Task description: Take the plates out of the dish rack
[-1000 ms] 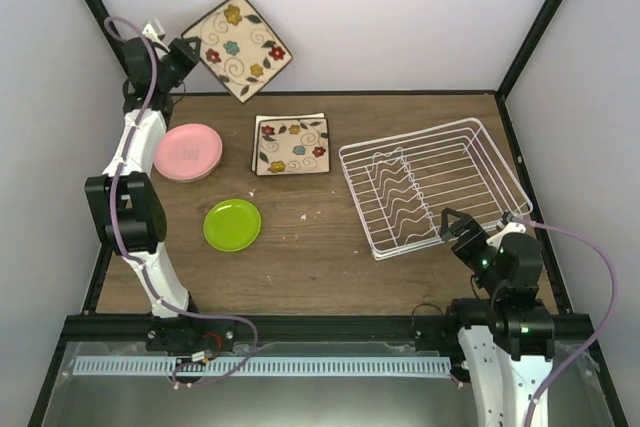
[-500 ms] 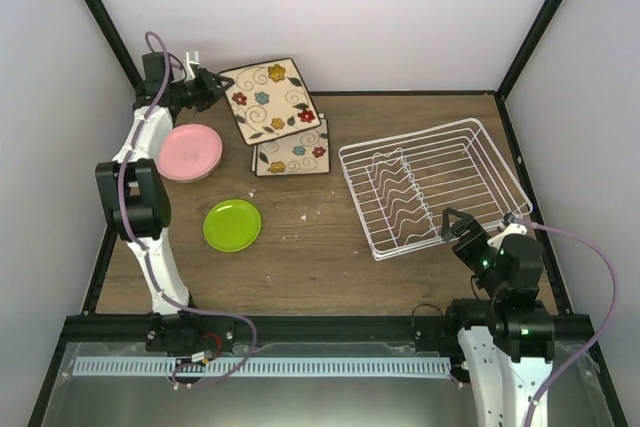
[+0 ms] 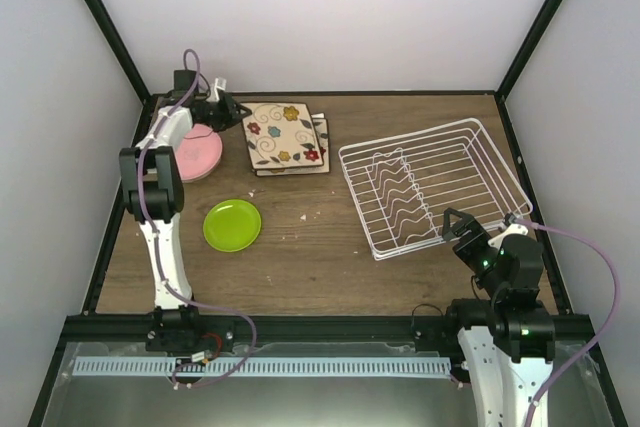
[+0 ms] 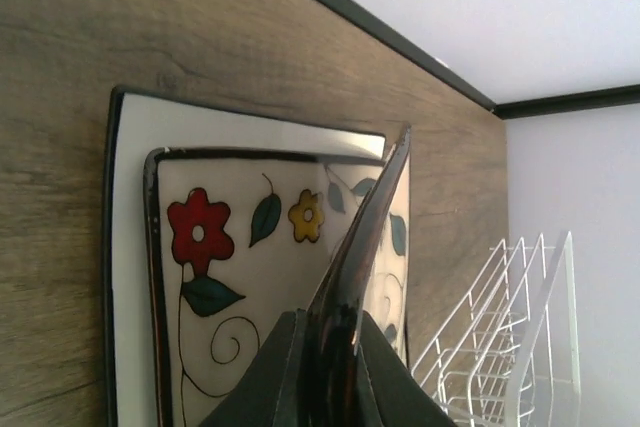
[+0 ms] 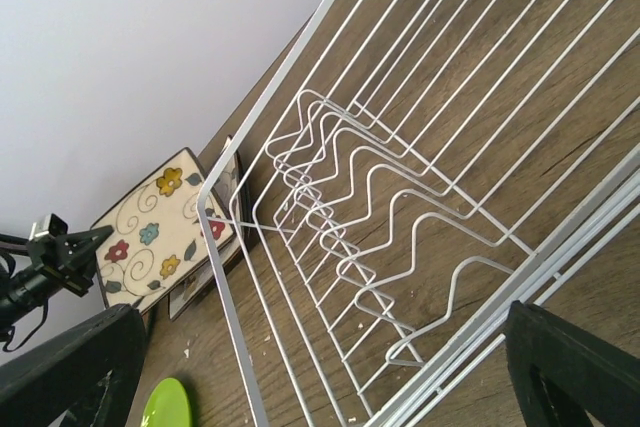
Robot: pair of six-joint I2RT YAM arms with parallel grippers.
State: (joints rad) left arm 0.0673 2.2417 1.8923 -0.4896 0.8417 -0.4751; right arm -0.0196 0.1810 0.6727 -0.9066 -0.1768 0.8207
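My left gripper (image 3: 226, 110) is shut on the left edge of a square cream flowered plate (image 3: 282, 132), held tilted just over a stack of square flowered plates (image 3: 318, 152) at the back of the table. In the left wrist view the held plate's dark rim (image 4: 365, 227) runs between my fingers (image 4: 262, 382) above the lower plate (image 4: 215, 247). A pink plate (image 3: 205, 155) and a lime-green plate (image 3: 232, 224) lie on the left. The white wire dish rack (image 3: 430, 182) holds no plates. My right gripper (image 3: 456, 226) is open beside the rack's near corner.
The right wrist view shows the rack's wavy dividers (image 5: 400, 207), the flowered plate (image 5: 150, 227) and the lime-green plate's edge (image 5: 172, 405). Black frame posts and white walls close in the table (image 3: 320, 267) at the back and sides.
My left arm has swung the flowered plate down from high against the back wall to just over the square plate stack. The right arm has not moved.
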